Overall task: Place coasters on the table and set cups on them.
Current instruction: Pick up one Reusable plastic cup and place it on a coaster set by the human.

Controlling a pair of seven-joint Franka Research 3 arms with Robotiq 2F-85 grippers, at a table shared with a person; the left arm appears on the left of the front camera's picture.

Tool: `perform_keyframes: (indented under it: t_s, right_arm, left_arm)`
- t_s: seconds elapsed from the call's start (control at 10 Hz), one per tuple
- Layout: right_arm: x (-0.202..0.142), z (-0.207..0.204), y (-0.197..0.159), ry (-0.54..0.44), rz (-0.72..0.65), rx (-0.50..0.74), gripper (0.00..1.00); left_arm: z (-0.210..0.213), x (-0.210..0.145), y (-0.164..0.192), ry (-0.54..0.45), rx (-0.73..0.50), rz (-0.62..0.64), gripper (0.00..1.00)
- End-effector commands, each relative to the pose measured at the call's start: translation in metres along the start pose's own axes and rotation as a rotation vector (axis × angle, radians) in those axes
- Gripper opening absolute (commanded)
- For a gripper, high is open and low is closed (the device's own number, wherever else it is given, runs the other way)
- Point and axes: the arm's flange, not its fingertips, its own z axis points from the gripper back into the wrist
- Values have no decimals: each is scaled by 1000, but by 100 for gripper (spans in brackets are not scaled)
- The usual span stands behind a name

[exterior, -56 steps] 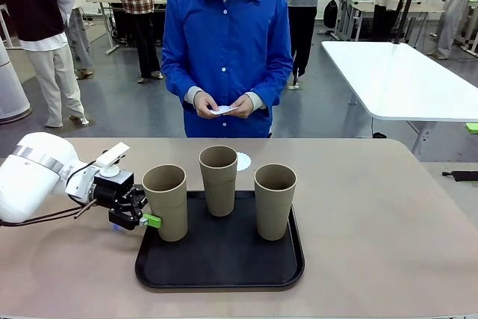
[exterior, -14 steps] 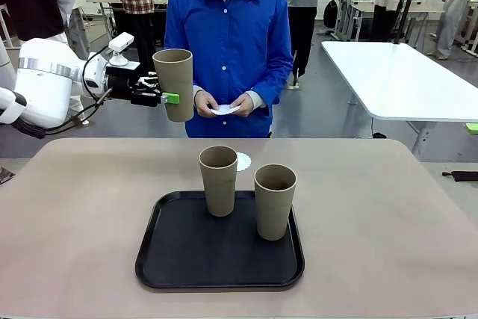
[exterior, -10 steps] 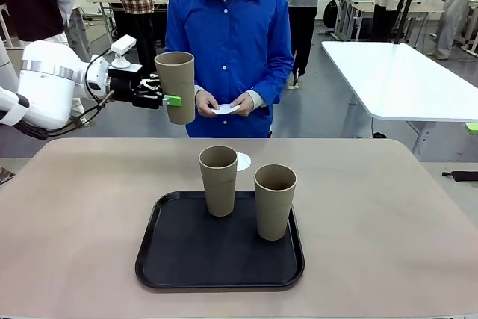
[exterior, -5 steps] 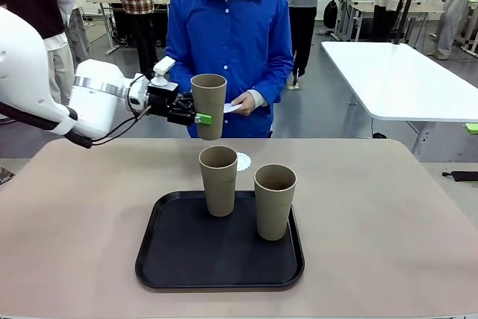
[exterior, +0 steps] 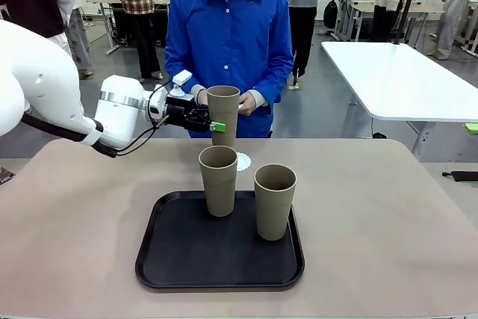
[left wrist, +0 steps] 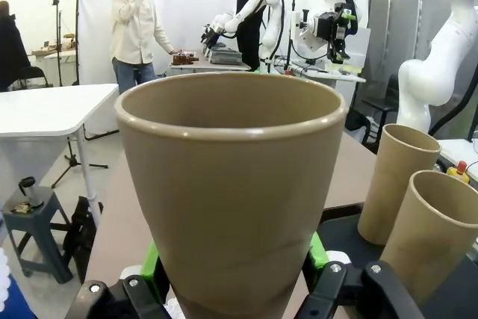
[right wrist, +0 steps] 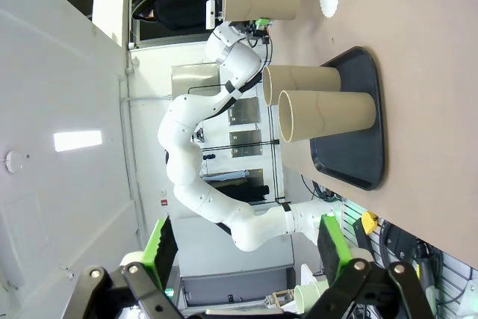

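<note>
- the left gripper is clamped on the lower wall of one cup, a green pad on each side. the cup is upright with its mouth up, and this low side grip leaves the base free to land flat.
- a coaster lies on the table, below the gripper and slightly off to one side. the cup's base hangs above it and is not yet down, so this looks like the carry to that coaster.
- two other cups stand on the black tray, nearer the robot than the gripper is. the held cup is beyond them.
- the right gripper has its jaws wide with nothing between them. it is well back from the tray, seemingly waiting.
- a person's hand is just beyond the held cup. it holds something small, flat and white.
</note>
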Motion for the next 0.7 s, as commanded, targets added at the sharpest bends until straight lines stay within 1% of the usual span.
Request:
perform_keyframes:
  t_s: [0.0, 0.3, 0.5, 0.6]
  right_arm:
    - [0, 0, 1, -2, 4, 6, 100]
    - [0, 0, 1, -2, 4, 6, 100]
    - [0, 0, 1, -2, 4, 6, 100]
    - [0, 0, 1, -2, 4, 6, 100]
  left_arm:
    - [-14, 6, 10, -5, -36, 19, 85]
    - [-29, -7, 14, -19, -61, 8, 85]
    - [-32, -12, 15, -27, -76, -7, 85]
    - [-30, -12, 13, -16, -108, -36, 85]
